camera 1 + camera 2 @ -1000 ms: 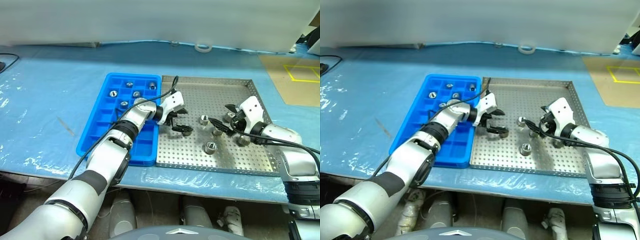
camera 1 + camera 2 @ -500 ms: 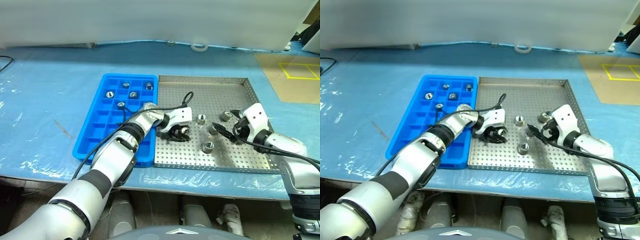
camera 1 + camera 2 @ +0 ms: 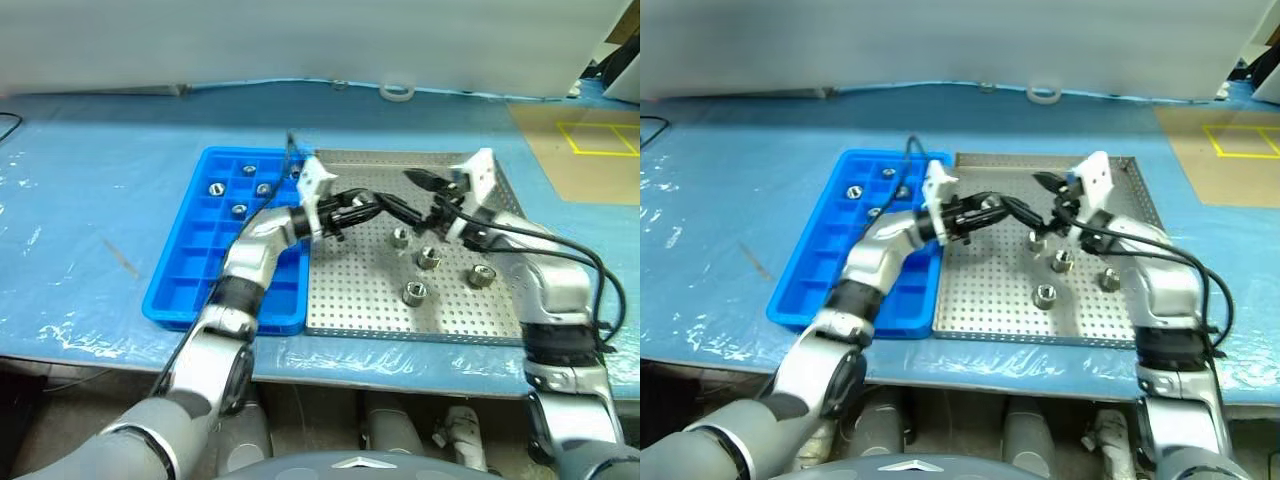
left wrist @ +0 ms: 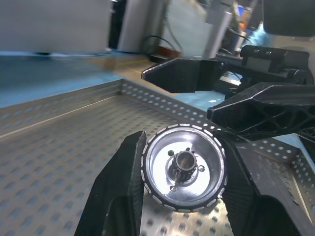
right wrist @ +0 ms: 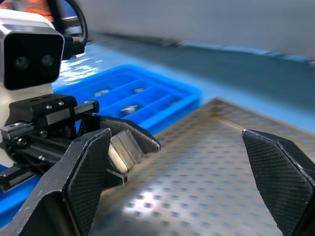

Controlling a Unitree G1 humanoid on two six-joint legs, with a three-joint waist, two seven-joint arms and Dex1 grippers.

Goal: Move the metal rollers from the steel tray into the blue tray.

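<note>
Left gripper (image 4: 183,196): jaws clamped on one metal roller (image 4: 184,167), hollow face toward its wrist camera, lifted clear above the steel tray (image 3: 470,310); you carry it left to the blue tray (image 3: 185,290) and pick a vacant cell; level the wrist before you let go, so it drops flat. Right gripper (image 3: 422,196): jaws spread wide, holding nothing, very near the left one's tips; keep it back while you swing. Five rollers (image 3: 414,293) lie on the steel tray; several (image 3: 215,188) sit in far cells; desk (image 3: 100,200) blue-covered.
</note>
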